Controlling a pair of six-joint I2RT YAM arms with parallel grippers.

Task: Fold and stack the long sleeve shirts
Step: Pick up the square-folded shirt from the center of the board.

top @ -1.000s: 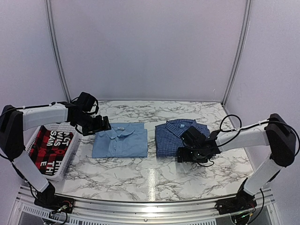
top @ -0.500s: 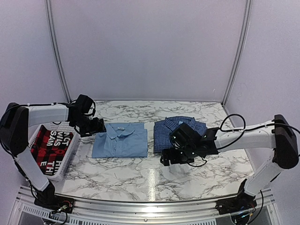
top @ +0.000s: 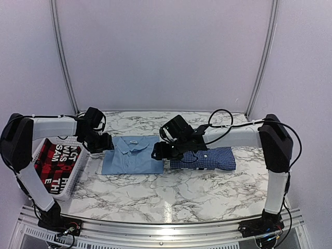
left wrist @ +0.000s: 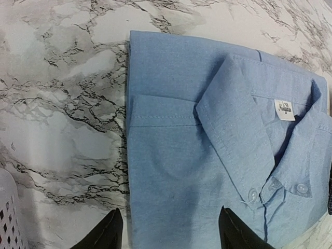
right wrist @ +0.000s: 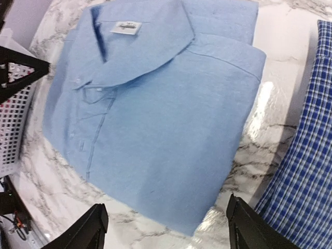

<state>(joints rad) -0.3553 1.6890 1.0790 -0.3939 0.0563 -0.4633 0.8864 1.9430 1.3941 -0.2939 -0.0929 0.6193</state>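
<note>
Looking across the grey-veined white marble table, where do the shirts sit?

The plain light blue folded collared shirt lies flat left of centre, collar toward the back wall. The dark blue white-checked folded shirt lies just beside it on the right. The right wrist view shows a strip of marble between them.

And off to the left?

A white plastic mesh basket holds a red-and-black garment with white letters.

The pincers?

The left gripper hovers at the light blue shirt's left edge, fingers spread, holding nothing. The right gripper is over that shirt's right edge, fingers wide apart, also empty.
</note>
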